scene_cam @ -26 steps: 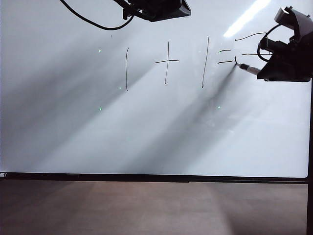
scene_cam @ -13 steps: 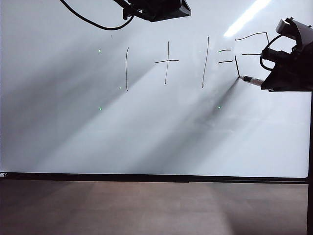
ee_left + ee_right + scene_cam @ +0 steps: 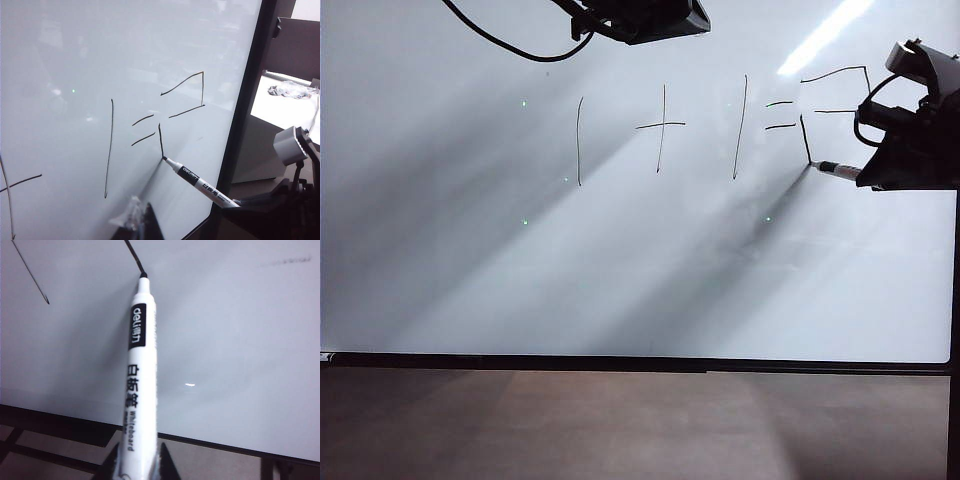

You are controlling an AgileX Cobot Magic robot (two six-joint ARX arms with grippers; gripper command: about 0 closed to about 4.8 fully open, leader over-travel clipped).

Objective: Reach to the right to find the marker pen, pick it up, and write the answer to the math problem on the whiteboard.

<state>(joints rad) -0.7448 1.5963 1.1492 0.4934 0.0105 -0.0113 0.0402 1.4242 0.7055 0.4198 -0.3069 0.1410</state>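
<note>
The whiteboard [image 3: 620,270] fills the exterior view. The math problem [image 3: 660,125] reads one plus one with two dashes. To its right stand strokes of the answer [image 3: 805,138]: a top bar, a right side, a middle bar and a lower left stroke. My right gripper [image 3: 868,175] is shut on the marker pen [image 3: 835,169], whose dark tip touches the board at the foot of that lower left stroke. The right wrist view shows the pen [image 3: 139,365] between the gripper's [image 3: 140,447] fingers. My left gripper [image 3: 660,18] hangs at the board's top, its tips [image 3: 137,207] together and holding nothing.
A thick black cable [image 3: 510,47] loops down from the left arm. The board's black frame [image 3: 620,362] runs along the bottom and down the right side. A brown surface [image 3: 620,420] lies below. Past the board's edge is a white table [image 3: 280,107] with crumpled plastic.
The right gripper has carried the pen tip down the board, and the answer's lower left stroke has grown longer. The left arm has stayed still.
</note>
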